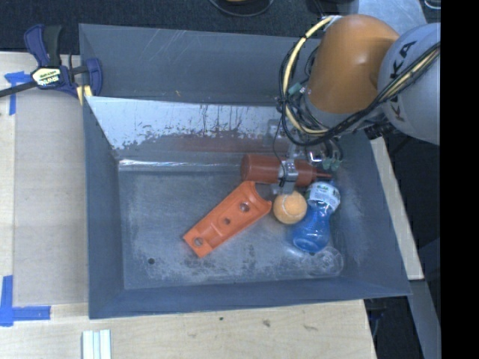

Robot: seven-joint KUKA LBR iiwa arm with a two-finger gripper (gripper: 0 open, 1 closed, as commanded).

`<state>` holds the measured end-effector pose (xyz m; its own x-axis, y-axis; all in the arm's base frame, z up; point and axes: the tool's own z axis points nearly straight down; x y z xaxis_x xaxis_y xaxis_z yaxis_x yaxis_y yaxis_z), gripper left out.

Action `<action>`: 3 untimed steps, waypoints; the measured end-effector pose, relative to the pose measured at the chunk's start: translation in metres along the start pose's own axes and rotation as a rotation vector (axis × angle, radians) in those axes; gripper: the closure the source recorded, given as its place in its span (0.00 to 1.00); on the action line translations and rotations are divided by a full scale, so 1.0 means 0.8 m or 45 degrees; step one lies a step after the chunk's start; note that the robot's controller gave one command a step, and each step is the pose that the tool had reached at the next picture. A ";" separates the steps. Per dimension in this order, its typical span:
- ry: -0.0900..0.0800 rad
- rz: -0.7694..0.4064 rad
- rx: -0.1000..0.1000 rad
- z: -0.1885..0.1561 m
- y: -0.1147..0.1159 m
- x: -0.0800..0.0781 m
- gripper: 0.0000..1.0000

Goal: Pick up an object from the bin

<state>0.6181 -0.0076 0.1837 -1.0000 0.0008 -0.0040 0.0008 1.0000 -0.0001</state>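
Orange wrist cover [350, 60] hides much of the pincer [288, 176] over a dark-red cylinder [262, 169]; whether it grips, I cannot tell.

The metal bin [172, 193] looks scuffed and matt, the blue plastic bottle [310, 234] glossy

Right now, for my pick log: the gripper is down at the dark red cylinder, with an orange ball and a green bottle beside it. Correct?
No: in the camera view the bottle is blue, not green. Otherwise right: the gripper is at the dark red cylinder, the orange ball beside it.
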 end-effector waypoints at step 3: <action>-0.017 0.022 -0.004 0.138 0.052 0.010 1.00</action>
<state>0.6109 0.0337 0.0733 -0.9997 0.0184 -0.0174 0.0183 0.9998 0.0032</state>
